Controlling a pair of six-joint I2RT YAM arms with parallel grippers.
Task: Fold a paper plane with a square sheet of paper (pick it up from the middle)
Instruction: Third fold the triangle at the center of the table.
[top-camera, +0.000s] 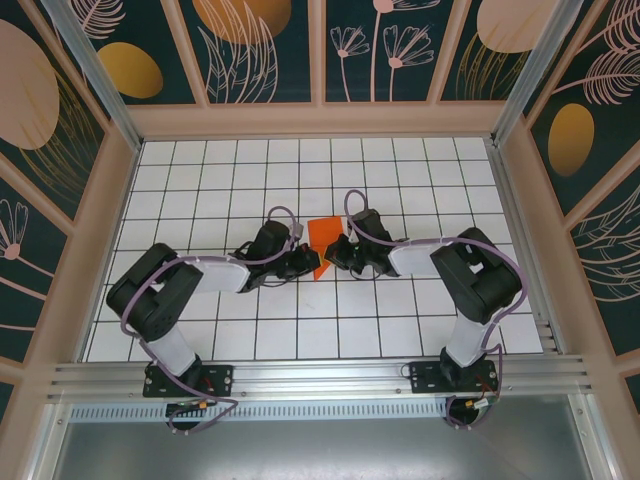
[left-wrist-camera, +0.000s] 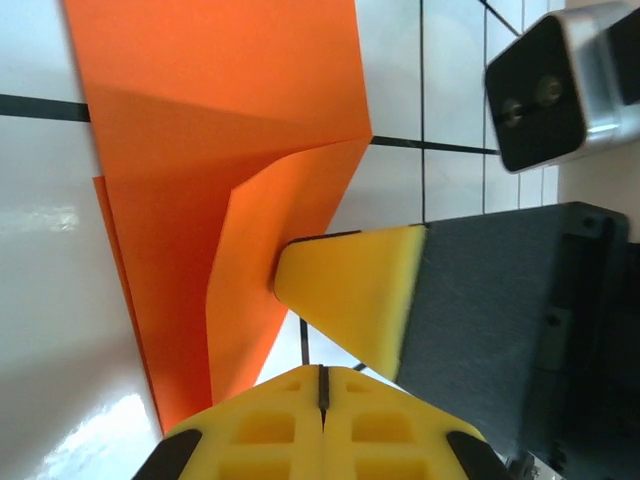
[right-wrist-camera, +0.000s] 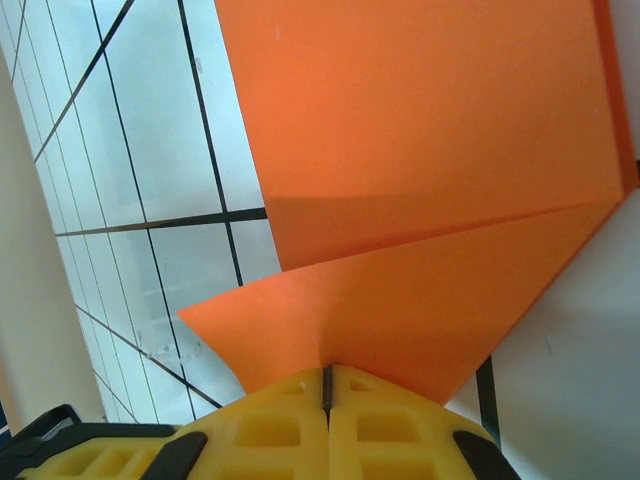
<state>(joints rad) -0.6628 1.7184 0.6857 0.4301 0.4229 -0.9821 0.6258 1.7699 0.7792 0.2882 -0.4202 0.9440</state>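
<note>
Square sheet of paper (top-camera: 324, 238), bright orange and plainly creased, lies near the middle of the table (top-camera: 400, 330), caught between the tips of our two arms. From above we see it as a small angular shape with a point towards the near side. The left gripper (top-camera: 303, 263) reaches in from the left and the right gripper (top-camera: 337, 250) from the right, so close that they almost meet over the paper.

In the left wrist view the paper (left-wrist-camera: 220, 120) shows a flap raised off the layer under it. The left gripper (left-wrist-camera: 322, 400) has its yellow pads pressed together, with nothing that we can see between them; the paper's lower corner runs just beside them. The right arm's yellow fingertip (left-wrist-camera: 350, 295) touches the edge of the raised flap.

In the right wrist view the right gripper (right-wrist-camera: 327, 385) is likewise closed, its seam meeting the edge of the flap (right-wrist-camera: 400, 310). It may be nipping the paper there, but we cannot tell a pinch from a mere press.

The table is glossy white tile ruled with thin black lines. Pale wooden frames hold dark teal walls (top-camera: 270, 60) printed with pale plants and golden ovals (top-camera: 130, 70). An aluminium rail (top-camera: 320, 375) carries both bases along the near edge
</note>
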